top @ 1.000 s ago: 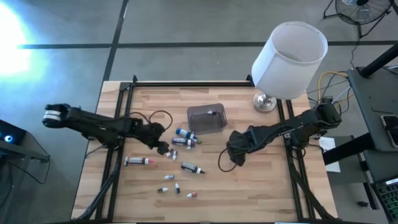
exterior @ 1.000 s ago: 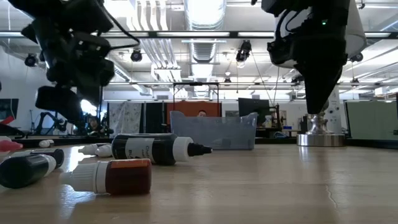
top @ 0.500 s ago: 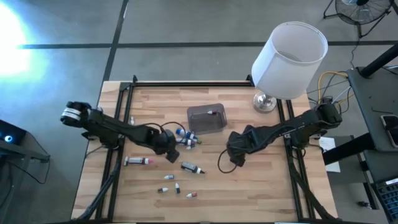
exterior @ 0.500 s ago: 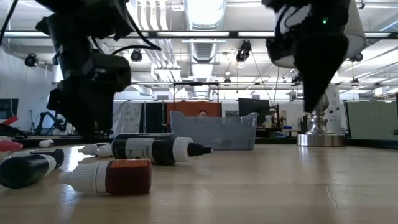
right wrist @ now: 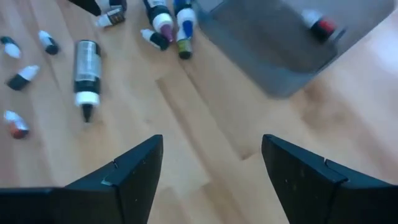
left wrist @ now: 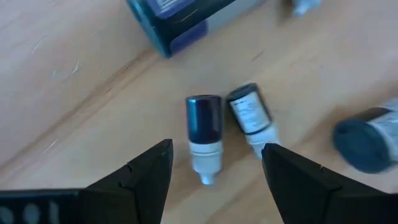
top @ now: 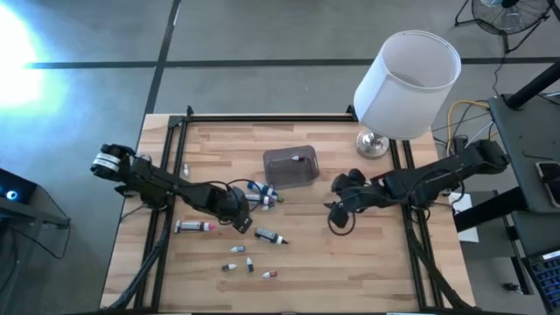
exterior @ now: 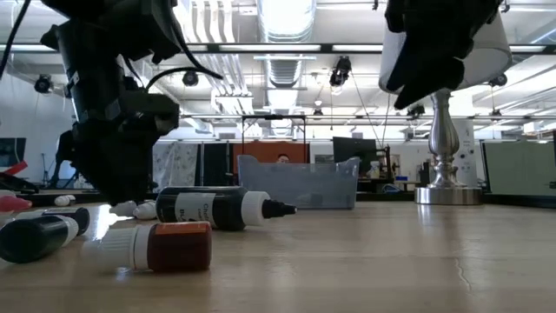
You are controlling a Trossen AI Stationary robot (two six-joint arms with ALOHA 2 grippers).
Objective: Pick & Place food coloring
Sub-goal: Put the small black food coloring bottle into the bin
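Overhead, the left gripper (top: pixel 238 213) hangs low over the scattered food coloring at the table's (top: pixel 367 262) centre-left, beside a cluster of bottles (top: pixel 261 194) just near the grey tub (top: pixel 290 167). One bottle (top: pixel 298 158) lies inside the tub. A long tube (top: pixel 194 227) lies left of the gripper, another tube (top: pixel 270 235) just right of it, and small bottles (top: pixel 249 262) sit nearer the front edge. The right gripper (top: pixel 339 204) hovers right of centre, near the lamp (top: pixel 404 79).

Low view: a red-brown bottle (exterior: pixel 155 247) and a black tube (exterior: pixel 217 208) lie in front; the left gripper (exterior: pixel 117 174) stands behind them.

Left wrist view: the fingers (left wrist: pixel 149 177) are spread apart and empty, with two small bottles (left wrist: pixel 204 134) lying side by side on the wood between them.

Right wrist view: the fingers (right wrist: pixel 134 171) are spread wide and hold nothing, above bare wood; the tub (right wrist: pixel 280 46) with its white-capped bottle (right wrist: pixel 318 25) lies beyond.
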